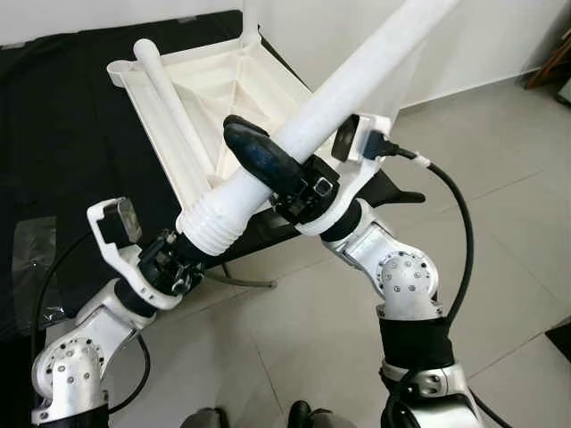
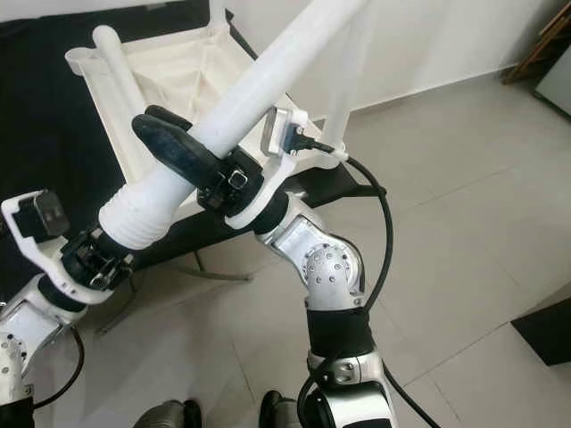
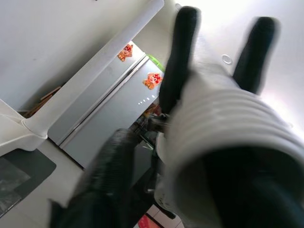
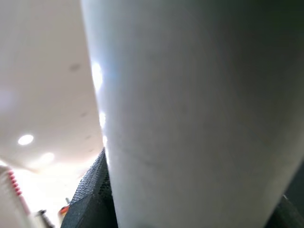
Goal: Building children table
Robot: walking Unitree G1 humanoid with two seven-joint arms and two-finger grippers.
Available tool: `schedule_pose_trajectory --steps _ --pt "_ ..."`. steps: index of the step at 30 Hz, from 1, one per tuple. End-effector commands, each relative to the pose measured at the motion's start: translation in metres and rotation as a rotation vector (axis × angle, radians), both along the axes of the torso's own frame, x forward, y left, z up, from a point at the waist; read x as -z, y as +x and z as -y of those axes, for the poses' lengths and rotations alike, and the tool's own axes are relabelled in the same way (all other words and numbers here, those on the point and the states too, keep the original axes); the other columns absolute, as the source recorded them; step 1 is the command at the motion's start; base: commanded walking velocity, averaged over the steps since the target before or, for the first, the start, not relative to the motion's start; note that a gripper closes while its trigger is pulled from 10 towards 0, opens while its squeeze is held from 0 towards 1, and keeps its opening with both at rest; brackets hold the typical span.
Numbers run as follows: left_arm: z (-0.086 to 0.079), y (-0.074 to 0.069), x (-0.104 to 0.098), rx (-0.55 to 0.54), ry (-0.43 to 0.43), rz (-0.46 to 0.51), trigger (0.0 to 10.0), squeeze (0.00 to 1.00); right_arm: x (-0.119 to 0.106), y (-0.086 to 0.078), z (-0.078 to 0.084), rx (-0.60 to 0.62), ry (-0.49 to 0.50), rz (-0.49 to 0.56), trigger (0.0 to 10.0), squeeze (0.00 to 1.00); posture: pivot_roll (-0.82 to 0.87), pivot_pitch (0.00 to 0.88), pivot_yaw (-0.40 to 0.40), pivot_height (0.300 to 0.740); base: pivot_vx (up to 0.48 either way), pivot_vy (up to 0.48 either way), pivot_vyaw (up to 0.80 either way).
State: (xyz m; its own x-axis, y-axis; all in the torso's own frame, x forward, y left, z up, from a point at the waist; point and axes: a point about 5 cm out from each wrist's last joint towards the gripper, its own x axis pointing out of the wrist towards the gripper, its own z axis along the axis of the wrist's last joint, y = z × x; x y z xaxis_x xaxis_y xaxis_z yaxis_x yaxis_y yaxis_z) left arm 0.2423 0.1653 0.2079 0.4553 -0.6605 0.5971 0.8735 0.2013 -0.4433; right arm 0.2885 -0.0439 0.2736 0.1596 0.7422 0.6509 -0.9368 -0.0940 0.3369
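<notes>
The table leg (image 1: 339,98) slants across both arms, before the upturned tabletop (image 1: 210,89) (another leg (image 1: 169,102) lies in it).

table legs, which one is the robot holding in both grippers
The long white leg with the ribbed end, held slanting up: left gripper at the ribbed end, right gripper mid-shaft. The other leg lies on the tabletop.

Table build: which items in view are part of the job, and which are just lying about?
Job:
- white table leg, threaded end low
- right gripper, shut on its shaft
- left gripper, at the threaded end
- white tabletop, upturned
- second leg on it

Lying about:
- black mat
- fridge
</notes>
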Motion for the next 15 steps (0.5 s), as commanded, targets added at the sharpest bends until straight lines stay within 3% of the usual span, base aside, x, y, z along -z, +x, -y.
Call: schedule_pose_trajectory --steps 1,9,15 --pt "-0.003 -0.005 0.002 0.01 0.001 0.002 10.0 1.0 -0.004 0.004 0.006 0.045 0.023 0.003 0.0 0.0 0.05 0.191 -0.07 0.74 0.0 0.0 0.0" --pt "-0.01 -0.011 0.009 0.009 0.028 -0.012 10.0 1.0 -0.025 0.014 0.021 0.127 0.11 0.013 0.0 0.0 0.05 0.189 -0.07 0.74 0.0 0.0 0.0" --pt "-0.019 -0.014 0.025 -0.048 0.065 -0.076 10.0 1.0 -0.056 0.018 0.037 0.244 0.17 0.068 0.0 0.0 0.05 0.184 -0.069 0.74 0.0 0.0 0.0"
